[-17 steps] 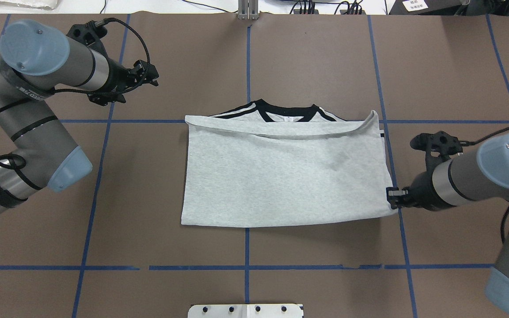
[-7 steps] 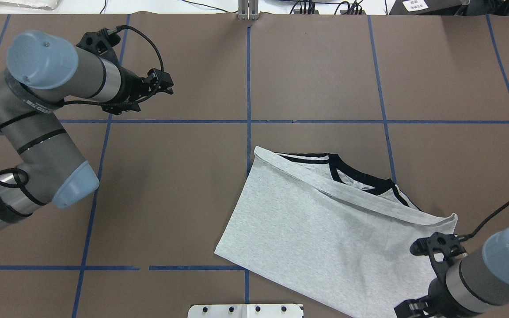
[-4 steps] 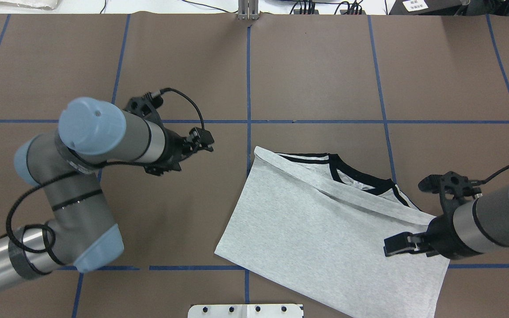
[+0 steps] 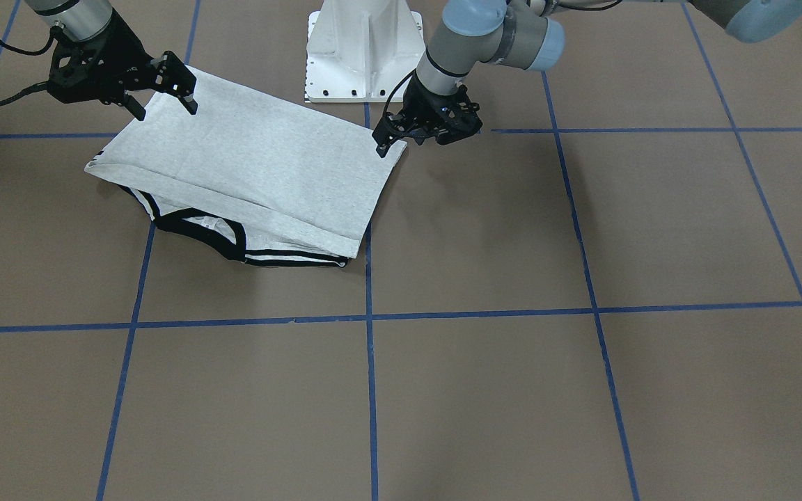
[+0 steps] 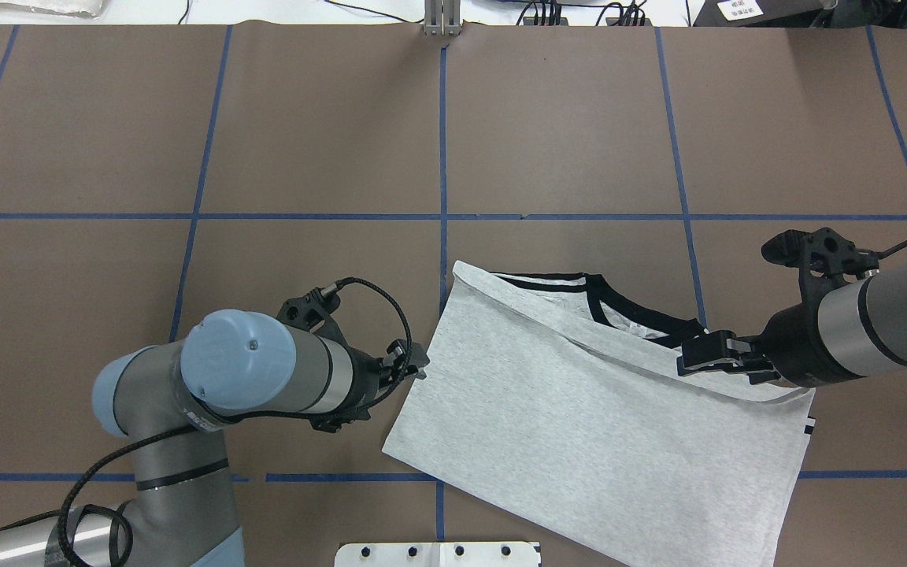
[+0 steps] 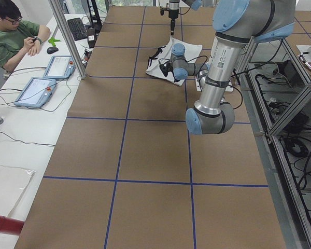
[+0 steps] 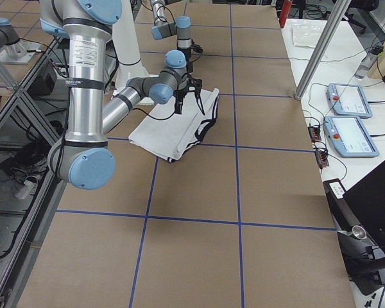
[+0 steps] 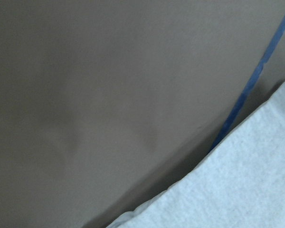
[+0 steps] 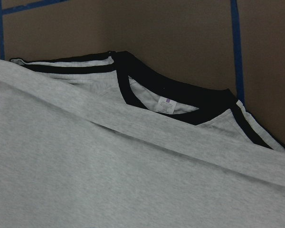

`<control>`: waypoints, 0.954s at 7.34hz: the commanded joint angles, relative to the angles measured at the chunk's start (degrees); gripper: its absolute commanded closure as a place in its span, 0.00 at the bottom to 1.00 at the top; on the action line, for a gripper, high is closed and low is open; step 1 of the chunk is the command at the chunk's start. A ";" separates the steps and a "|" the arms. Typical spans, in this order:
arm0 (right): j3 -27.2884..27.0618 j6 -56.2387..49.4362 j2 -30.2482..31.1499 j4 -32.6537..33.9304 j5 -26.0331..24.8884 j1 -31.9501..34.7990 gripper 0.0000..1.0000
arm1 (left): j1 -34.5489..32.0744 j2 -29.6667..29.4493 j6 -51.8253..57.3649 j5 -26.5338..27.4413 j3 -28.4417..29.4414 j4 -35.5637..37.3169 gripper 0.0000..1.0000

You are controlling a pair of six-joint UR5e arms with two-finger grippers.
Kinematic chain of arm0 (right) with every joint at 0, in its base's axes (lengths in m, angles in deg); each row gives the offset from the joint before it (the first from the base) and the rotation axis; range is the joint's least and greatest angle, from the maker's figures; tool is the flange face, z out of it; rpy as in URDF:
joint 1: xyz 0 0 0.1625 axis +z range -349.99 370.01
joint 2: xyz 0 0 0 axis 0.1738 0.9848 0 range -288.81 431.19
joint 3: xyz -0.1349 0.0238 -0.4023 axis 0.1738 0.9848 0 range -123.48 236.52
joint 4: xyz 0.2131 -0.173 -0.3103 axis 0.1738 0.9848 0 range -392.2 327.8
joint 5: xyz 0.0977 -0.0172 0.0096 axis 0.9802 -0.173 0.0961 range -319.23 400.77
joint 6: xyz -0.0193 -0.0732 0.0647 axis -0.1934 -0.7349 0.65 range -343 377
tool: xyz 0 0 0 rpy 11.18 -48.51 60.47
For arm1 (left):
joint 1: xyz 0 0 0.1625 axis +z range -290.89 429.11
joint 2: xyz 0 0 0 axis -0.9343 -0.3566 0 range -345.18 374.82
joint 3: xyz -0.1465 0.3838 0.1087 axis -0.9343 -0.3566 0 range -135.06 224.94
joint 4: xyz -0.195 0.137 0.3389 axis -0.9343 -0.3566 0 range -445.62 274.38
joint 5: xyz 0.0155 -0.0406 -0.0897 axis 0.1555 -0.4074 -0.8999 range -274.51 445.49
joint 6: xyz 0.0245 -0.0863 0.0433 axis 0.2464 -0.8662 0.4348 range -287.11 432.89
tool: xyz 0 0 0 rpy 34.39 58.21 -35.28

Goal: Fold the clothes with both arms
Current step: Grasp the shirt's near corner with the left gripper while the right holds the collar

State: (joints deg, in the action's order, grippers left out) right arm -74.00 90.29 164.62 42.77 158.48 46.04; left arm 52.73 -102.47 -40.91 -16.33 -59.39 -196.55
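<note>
The grey T-shirt (image 5: 579, 425) lies folded and skewed on the near right of the table, with its black collar (image 5: 634, 311) and shoulder stripes showing at the far edge. The print is hidden. My left gripper (image 5: 416, 368) is low at the shirt's left edge, beside its near-left corner (image 4: 392, 144), and looks open and empty. The left wrist view shows only the shirt's edge (image 8: 256, 180) and the table. My right gripper (image 5: 694, 358) hovers open and empty over the shirt's far right hem (image 4: 164, 104). The right wrist view looks down on the collar (image 9: 171, 90).
The brown table has a grid of blue tape lines (image 5: 442, 157). The white pedestal base plate (image 5: 438, 554) sits at the near edge, close to the shirt's near side. An operator (image 6: 10, 31) and tablets (image 7: 350, 135) are beyond the far side of the table.
The right gripper dragged the shirt from the table's centre to the near right and turned it, then let go and moved over its far hem. The left arm swung from the far left to the shirt's left edge.
</note>
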 commanded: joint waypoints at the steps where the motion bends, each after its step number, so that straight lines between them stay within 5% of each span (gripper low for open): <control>1: 0.18 0.01 -0.35 0.00 -0.11 0.18 0.00 | 1.70 -0.13 -0.55 0.31 0.70 1.51 0.04; 4: 0.27 0.01 -0.44 0.00 -0.20 0.18 0.00 | 2.58 -0.84 -0.46 0.49 3.16 1.25 0.09; 7: 0.27 0.01 -0.35 0.00 -0.11 0.18 0.00 | 2.58 -0.93 -0.46 0.49 3.43 1.16 0.30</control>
State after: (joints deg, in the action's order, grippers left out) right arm -73.74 90.30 164.26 42.77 158.36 46.22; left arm 55.31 -103.36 -41.37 -15.85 -56.04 -195.32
